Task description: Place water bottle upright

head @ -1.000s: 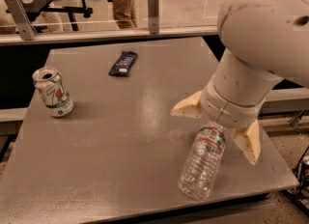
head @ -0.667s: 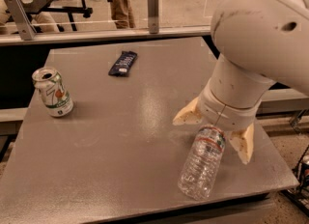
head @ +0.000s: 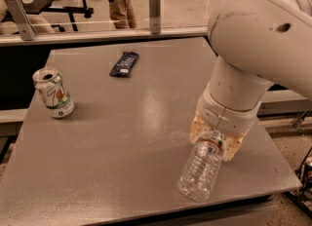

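The water bottle [head: 201, 171] lies on its side at the near right of the surface [head: 126, 137], with its long axis running from the cap end toward the near edge. The end effector [head: 214, 144] comes down from above and is closing around that cap end.

Hand [head: 214, 141] at water bottle [head: 200, 171] neck; can [head: 53, 93] far left.

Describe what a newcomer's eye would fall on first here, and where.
The big white robot arm fills the right side, its gripper down over the neck of a clear water bottle lying near the table front edge. A green-and-white soda can stands at left.
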Available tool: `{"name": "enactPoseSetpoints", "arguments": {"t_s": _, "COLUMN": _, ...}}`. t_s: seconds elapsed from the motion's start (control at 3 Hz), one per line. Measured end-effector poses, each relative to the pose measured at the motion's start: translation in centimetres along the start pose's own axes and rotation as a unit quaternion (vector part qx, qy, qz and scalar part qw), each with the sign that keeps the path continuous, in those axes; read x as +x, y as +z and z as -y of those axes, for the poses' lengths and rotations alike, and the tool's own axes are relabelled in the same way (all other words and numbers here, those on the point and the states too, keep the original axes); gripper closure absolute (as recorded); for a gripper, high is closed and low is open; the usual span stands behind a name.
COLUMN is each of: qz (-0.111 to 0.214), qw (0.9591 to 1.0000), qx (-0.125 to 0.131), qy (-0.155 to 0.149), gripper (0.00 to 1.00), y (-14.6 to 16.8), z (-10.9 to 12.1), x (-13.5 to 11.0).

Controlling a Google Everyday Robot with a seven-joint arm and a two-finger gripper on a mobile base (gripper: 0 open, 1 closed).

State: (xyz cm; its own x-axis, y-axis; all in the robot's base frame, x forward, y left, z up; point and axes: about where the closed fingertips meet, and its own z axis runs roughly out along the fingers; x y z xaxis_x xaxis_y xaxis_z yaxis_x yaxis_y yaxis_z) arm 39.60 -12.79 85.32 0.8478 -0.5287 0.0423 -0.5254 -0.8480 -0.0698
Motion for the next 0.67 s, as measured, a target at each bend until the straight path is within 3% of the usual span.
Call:
{"name": "enactPoseSetpoints", "arguments": {"t_s": 0.33, "qz": -0.022, "qw": 0.9996, "qx": 0.014, "qy": -0.008, "gripper": 0.84, "y": -0.8, "z": 0.8, "x": 0.7}}
{"name": "enactPoseSetpoints", "arguments": {"t_s": 0.67, "qz": -0.069, "qw": 0.9954, "qx": 0.063, "qy": -0.021, "gripper": 1.00, "y": -3.5, "z": 3.0, "x": 2.6}}
